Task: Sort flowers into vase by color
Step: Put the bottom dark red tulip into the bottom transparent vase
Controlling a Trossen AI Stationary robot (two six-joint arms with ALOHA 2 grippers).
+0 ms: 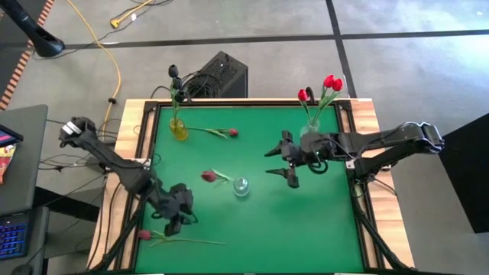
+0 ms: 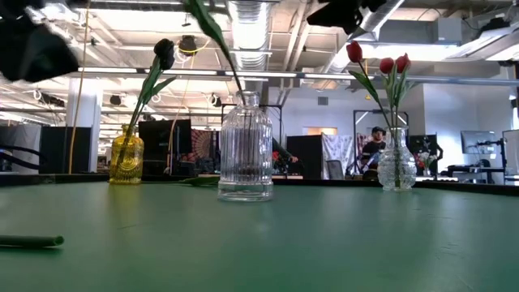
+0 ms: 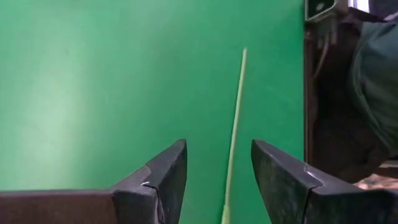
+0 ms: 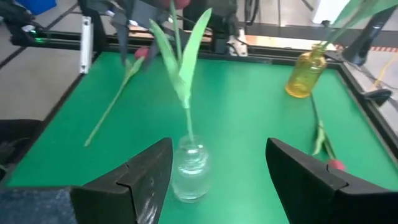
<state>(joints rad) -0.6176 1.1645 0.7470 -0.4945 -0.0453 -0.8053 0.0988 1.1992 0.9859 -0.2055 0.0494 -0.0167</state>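
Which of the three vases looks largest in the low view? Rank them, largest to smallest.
1. Ribbed clear vase, though it stands nearest the camera.
2-3. Yellow vase and red-tulip vase: they look alike, so unranked.

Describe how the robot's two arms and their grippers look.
Both arms are dark, jointed and slim, with black cables along them. The left gripper and right gripper are black two-finger claws; the fingers are dark, wedge-shaped, flat-faced.

Bench (image 1: 306,229) near-right part bare, free for passing. Middle blocked by clear vase (image 1: 241,186) with flower (image 1: 208,176) in it. Yellow vase (image 1: 178,128) stands at far-left corner, glass vase (image 1: 312,126) at far-right. Flower (image 1: 218,132) lies beside yellow vase; another (image 1: 179,240) along near-left edge.
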